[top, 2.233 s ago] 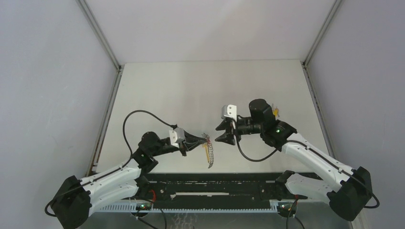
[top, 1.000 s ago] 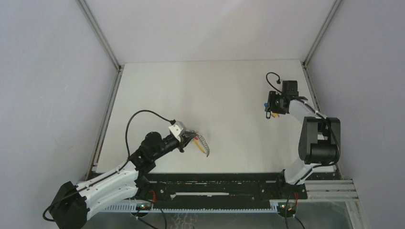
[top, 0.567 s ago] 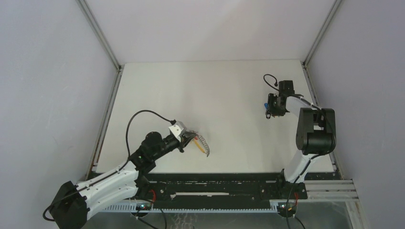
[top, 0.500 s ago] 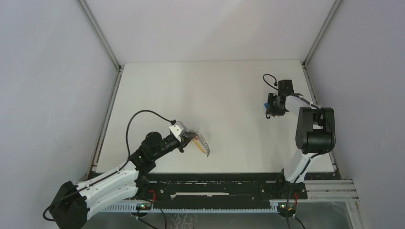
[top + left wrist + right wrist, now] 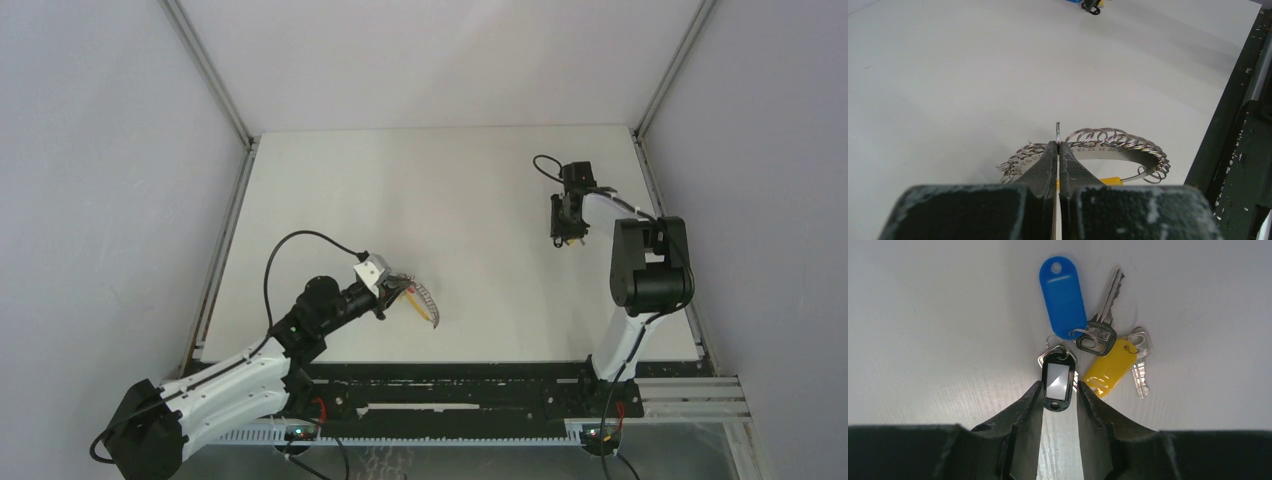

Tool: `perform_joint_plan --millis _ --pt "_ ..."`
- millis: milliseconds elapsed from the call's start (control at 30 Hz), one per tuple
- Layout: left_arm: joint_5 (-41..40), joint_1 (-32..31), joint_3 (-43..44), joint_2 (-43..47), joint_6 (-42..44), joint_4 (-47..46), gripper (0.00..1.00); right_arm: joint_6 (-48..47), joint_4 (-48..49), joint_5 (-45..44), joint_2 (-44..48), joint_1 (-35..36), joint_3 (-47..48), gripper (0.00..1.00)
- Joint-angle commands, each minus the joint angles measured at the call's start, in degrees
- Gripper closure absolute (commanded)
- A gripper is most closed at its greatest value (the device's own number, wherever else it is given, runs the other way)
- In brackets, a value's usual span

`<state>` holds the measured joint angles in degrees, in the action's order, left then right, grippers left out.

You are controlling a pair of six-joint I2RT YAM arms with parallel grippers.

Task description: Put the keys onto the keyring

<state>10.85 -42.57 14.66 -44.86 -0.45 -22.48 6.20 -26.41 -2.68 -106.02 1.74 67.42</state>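
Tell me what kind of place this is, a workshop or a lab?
Probably a robotics lab test cell: a bare white table boxed in by plain grey walls, a left arm and right arm bolted at its near edge, and only keys and a keyring as props.

Bright, even light, soft shadows, wrist-view foregrounds blurred

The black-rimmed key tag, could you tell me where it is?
Right wrist view: the black-rimmed tag lies between the right end effector's fingers, below the blue tag, left of the yellow tag.
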Motion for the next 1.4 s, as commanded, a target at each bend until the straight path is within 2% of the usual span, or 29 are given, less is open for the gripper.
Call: perform_joint_plan --millis 0,400,700,933,1133,1367 --pt "0.0 0.4 1.7 0.9 0.7 -2.7 1.0 0.1 -4.7 -2.7 -0.7 2.8 1.1 0.71" --pt "-0.4 0.4 1.4 2.7 0.6 -2.1 1.0 1.2 -7.8 -6.9 0.7 9.4 0.7 0.82" --pt "-1.5 0.3 1.2 4.4 0.8 -1.3 1.0 6.5 -9.4 0.1 3.3 15.5 -3.6 0.82" --pt "-2.7 0.4 1.1 5.1 0.6 -1.0 1.0 11.4 -10.1 3.3 12.3 24.2 -6.9 0.78" --pt "-3.3 0.4 1.2 5.2 0.6 -0.7 1.0 12.1 -10.6 6.1 20.1 21.2 -7.0 0.73" --pt "-3.6 0.4 1.1 4.9 0.8 -0.7 1.0 14.9 -8.7 13.4 19.9 14.7 -8.8 0.7"
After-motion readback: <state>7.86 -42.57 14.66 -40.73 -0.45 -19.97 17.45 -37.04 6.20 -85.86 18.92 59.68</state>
